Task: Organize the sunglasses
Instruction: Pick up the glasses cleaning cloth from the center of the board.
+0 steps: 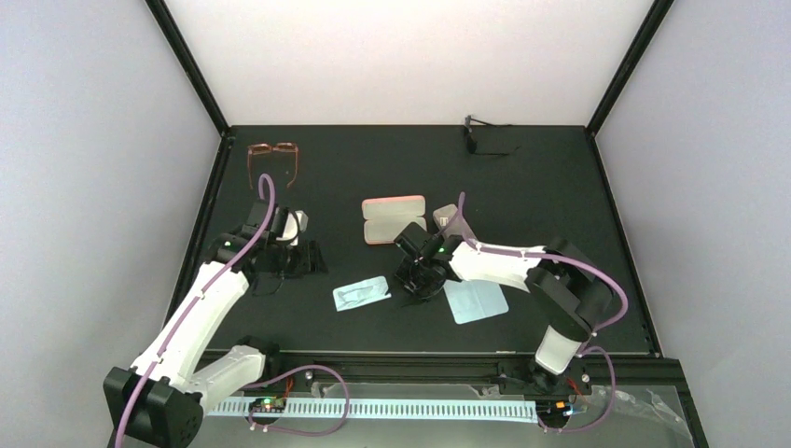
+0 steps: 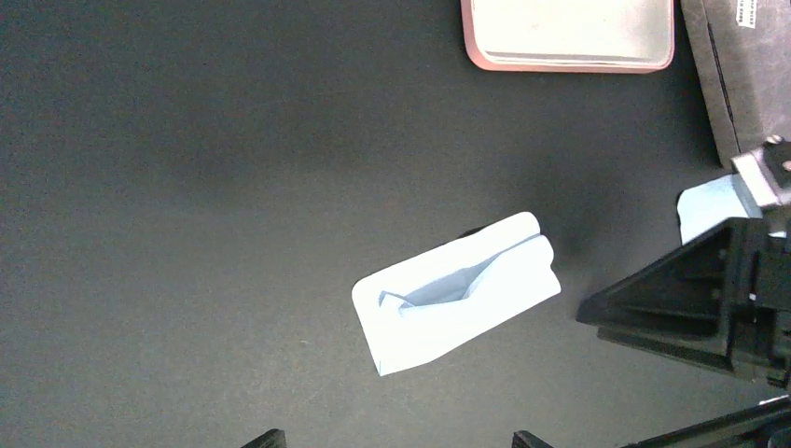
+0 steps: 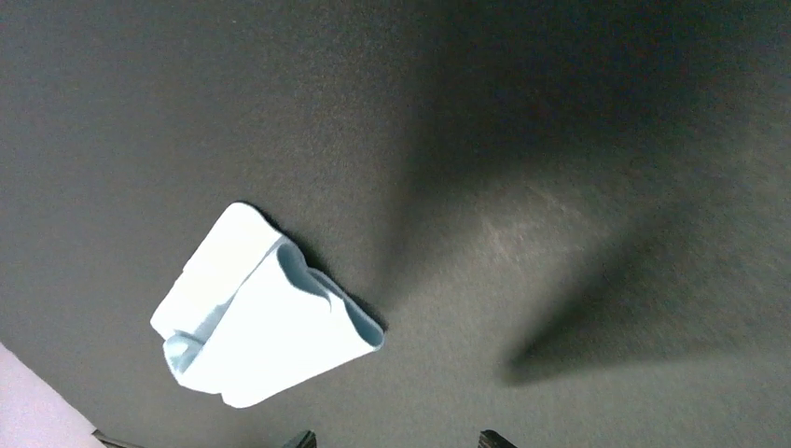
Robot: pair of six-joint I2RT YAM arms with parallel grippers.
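Sunglasses [image 1: 481,137] untouched at table's far edge.
Top: well apart from both arms; a long reach could miss. Left wrist: left gripper [image 2: 396,441] jaws apart, empty, near cloth [image 2: 457,291]; may snag it. Right wrist: right gripper [image 3: 396,439] apart, empty; arms close, could collide.

Open worktop [image 1: 560,196] at far right; sunglasses [image 1: 480,138] at the back edge. Pink case [image 1: 394,219], folded cloth [image 1: 361,295], flat cloth [image 1: 476,301] and right arm [image 1: 494,263] crowd the middle.
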